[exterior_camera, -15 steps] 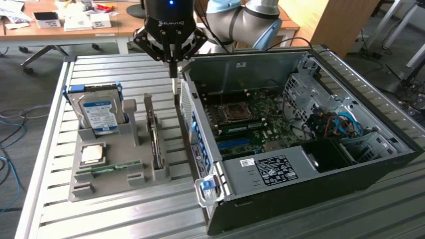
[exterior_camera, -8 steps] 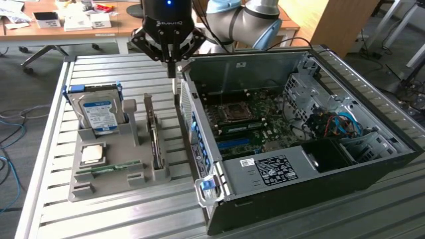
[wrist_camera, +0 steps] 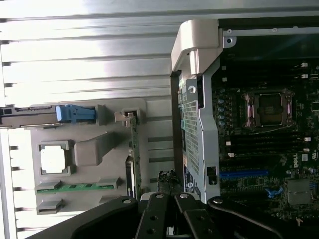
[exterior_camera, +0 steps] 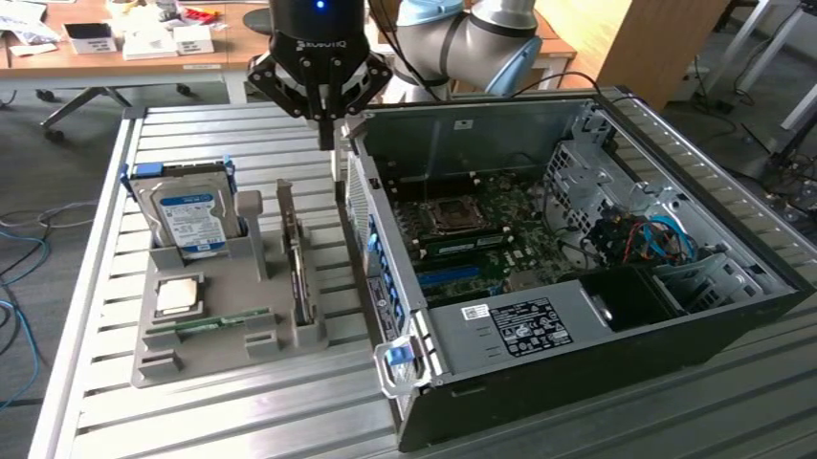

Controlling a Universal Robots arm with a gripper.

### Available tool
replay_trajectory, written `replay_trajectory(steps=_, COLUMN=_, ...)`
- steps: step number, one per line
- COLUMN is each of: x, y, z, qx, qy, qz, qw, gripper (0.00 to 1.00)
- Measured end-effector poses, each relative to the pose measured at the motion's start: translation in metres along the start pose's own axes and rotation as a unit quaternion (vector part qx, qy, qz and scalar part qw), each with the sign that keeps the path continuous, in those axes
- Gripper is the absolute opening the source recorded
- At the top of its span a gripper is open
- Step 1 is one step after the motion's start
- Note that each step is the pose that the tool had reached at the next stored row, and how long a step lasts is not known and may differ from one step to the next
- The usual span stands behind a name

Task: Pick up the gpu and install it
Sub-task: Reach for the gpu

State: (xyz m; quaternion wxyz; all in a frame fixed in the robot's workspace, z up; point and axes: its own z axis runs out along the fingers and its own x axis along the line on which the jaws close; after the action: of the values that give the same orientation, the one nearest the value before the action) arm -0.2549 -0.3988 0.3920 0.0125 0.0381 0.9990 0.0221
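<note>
In the exterior view you see things from the side. The hard drive [exterior_camera: 191, 215] stands tall at 9 o'clock in the gray tray [exterior_camera: 217, 361], and the tray sits on the bench [exterior_camera: 102, 421]. Just past it, toward the middle, is the gpu [exterior_camera: 294, 258]. It stands on its long edge in a slot of the tray and shows you its dark brown face. The wrist view looks straight down, so there you get the card's thin top edge as one skinny line.

Your claw [exterior_camera: 328, 142] hangs at 12 o'clock. Its two fingers are pressed together, with nothing between them. It touches nothing. The gpu is at 7 o'clock from it, well apart.

The card's long side runs from 12 to 6 o'clock, alongside the near wall of the computer case [exterior_camera: 473, 134], which lies open at 3 o'clock.
</note>
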Motion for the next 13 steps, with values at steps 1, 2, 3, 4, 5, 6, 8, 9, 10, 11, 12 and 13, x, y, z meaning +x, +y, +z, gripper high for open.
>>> replay_trajectory(steps=1, x=0.0002, y=0.0, z=0.0, qx=0.0, qy=0.0, qz=0.0, qw=1.0, gripper=0.11)
replay_trajectory(steps=2, x=0.0002, y=0.0, z=0.0, qx=0.0, qy=0.0, qz=0.0, qw=1.0, gripper=0.11)
replay_trajectory(steps=3, x=0.0002, y=0.0, z=0.0, qx=0.0, qy=0.0, qz=0.0, qw=1.0, gripper=0.11)
replay_trajectory(steps=4, x=0.0002, y=0.0, z=0.0, qx=0.0, qy=0.0, qz=0.0, qw=1.0, gripper=0.11)
replay_trajectory(steps=5, x=0.0002, y=0.0, z=0.0, qx=0.0, qy=0.0, qz=0.0, qw=1.0, gripper=0.11)
replay_trajectory(steps=6, x=0.0002, y=0.0, z=0.0, qx=0.0, qy=0.0, qz=0.0, qw=1.0, gripper=0.11)
replay_trajectory(steps=8, x=0.0002, y=0.0, z=0.0, qx=0.0, qy=0.0, qz=0.0, qw=1.0, gripper=0.11)
replay_trajectory(steps=9, x=0.0002, y=0.0, z=-0.0001, qx=0.0, qy=0.0, qz=0.0, qw=1.0, gripper=0.11)
replay_trajectory(steps=10, x=0.0002, y=0.0, z=0.0, qx=0.0, qy=0.0, qz=0.0, qw=1.0, gripper=0.11)
replay_trajectory(steps=11, x=0.0002, y=0.0, z=0.0, qx=0.0, qy=0.0, qz=0.0, qw=1.0, gripper=0.11)
replay_trajectory(steps=12, x=0.0008, y=-0.0001, z=-0.0001, qx=0.0, qy=0.0, qz=0.0, qw=1.0, gripper=0.11)
replay_trajectory(steps=13, x=0.0016, y=-0.0001, z=-0.0001, qx=0.0, qy=0.0, qz=0.0, qw=1.0, gripper=0.11)
